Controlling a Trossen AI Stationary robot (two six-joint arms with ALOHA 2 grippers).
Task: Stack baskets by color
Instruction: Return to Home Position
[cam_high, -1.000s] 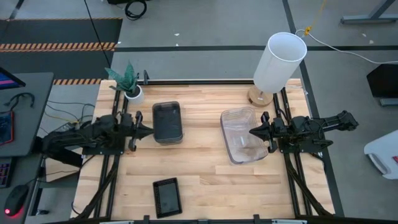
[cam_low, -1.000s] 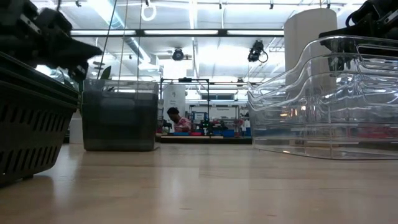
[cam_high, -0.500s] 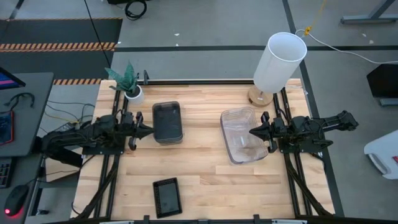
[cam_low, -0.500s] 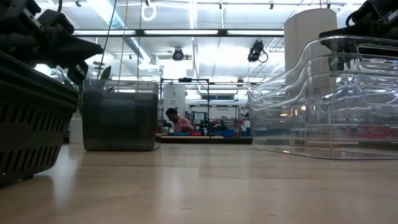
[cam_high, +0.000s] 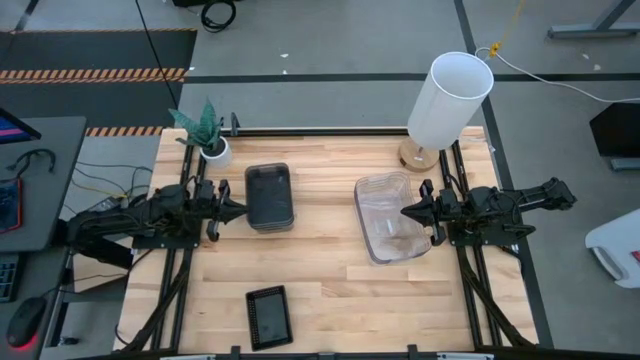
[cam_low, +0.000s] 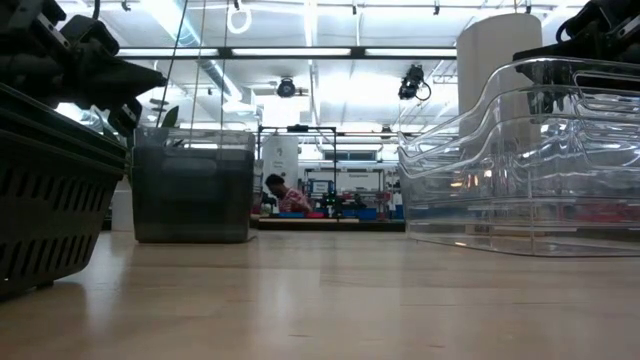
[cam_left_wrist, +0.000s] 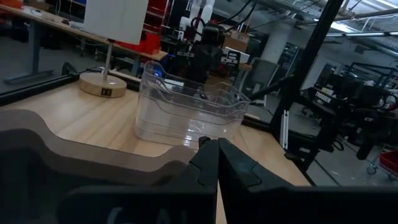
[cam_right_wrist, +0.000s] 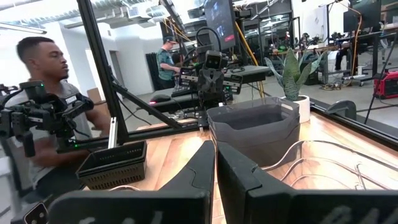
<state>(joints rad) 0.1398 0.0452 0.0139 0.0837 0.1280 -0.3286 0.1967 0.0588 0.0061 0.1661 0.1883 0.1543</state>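
Grey stack (cam_high: 270, 197) stands left, clear stack (cam_high: 390, 217) right, black stack (cam_high: 269, 316) well apart.

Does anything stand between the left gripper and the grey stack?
Nothing visible does. The shut left gripper points at the grey stack from right beside it, with nothing in the gap. The plant pot stands off that line, nearer the table's far edge.
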